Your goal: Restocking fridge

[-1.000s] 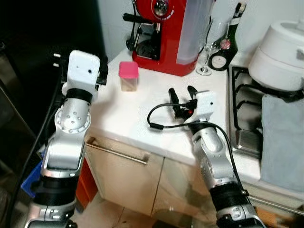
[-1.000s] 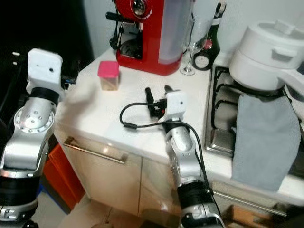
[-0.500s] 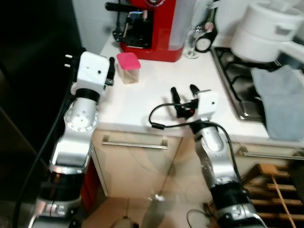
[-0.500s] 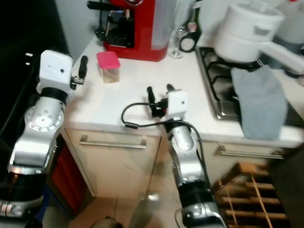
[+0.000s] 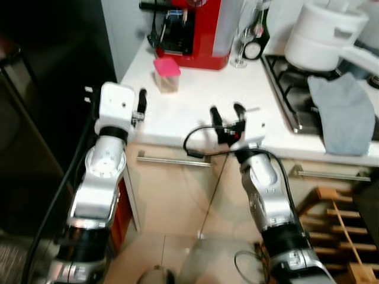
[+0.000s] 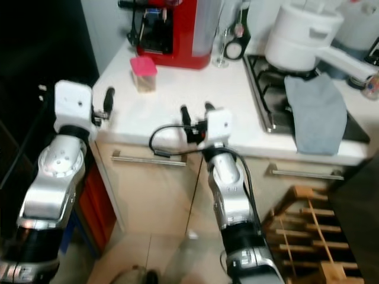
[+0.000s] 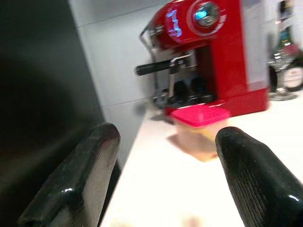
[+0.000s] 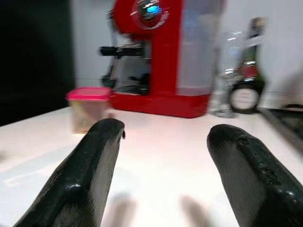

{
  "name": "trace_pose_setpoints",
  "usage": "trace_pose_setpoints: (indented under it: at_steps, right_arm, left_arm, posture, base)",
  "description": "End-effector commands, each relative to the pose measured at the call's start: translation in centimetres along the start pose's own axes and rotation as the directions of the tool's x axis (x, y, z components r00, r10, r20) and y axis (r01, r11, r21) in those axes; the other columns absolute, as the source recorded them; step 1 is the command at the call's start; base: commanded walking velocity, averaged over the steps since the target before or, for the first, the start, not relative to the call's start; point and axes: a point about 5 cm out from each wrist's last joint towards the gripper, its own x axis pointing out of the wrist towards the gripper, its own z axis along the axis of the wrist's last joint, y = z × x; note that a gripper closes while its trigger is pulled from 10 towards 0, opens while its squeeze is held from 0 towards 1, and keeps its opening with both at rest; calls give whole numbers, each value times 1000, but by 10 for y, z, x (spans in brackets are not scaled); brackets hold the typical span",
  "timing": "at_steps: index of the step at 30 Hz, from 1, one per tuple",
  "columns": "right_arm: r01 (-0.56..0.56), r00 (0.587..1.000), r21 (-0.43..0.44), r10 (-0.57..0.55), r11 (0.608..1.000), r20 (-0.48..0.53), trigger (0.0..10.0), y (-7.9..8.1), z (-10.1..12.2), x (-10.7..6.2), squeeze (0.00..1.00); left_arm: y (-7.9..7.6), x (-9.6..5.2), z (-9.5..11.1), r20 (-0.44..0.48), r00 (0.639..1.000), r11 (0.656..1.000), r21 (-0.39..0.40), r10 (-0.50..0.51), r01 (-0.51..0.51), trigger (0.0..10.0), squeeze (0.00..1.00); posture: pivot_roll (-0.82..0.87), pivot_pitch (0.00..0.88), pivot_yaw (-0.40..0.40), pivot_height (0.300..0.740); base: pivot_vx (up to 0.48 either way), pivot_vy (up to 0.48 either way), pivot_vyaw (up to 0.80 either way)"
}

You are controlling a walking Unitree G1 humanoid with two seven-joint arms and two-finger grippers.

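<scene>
- We see a red espresso machine (image 5: 195, 29) at the back of the white counter (image 5: 195, 106).
- We see a dark bottle (image 6: 240, 41) and a wine glass (image 6: 222, 35) beside it.
- A white pot (image 5: 323, 38) sits on the stove (image 5: 290, 83), a grey cloth (image 5: 343, 112) near it.

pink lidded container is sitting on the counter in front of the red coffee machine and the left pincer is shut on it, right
Not quite. The pink lidded container does sit on the counter in front of the red coffee machine, but the left pincer is open and apart from it, holding nothing. The left wrist view shows the container well beyond the spread fingers.
</scene>
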Motion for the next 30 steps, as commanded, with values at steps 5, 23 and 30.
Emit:
trace_pose_setpoints:
  at_steps: [5, 23, 30]
  right_arm:
    - [34, 999, -37, -34, 999, 2, 10000, -10, 2, 4, 0]
    - [-70, 998, -77, 70, 995, 3, 10000, -3, 10, 21, 0]
    - [-93, 995, -92, 96, 991, 30, 10000, 1, 17, 26, 0]
  left_arm:
    - [-3, 4, -6, -39, 999, 995, -100, 3, -7, 10000, 0]
    - [3, 5, 17, 80, 990, 989, -93, 118, -111, 10000, 0]
    - [0, 10, 33, 161, 982, 993, -82, 95, -83, 10000, 0]
  posture:
    - [118, 0, -9, 740]
    - [116, 0, -55, 740]
    - [115, 0, -69, 740]
  base:
    - [0, 0, 0]
    - [251, 362, -267]
    - [283, 388, 243]
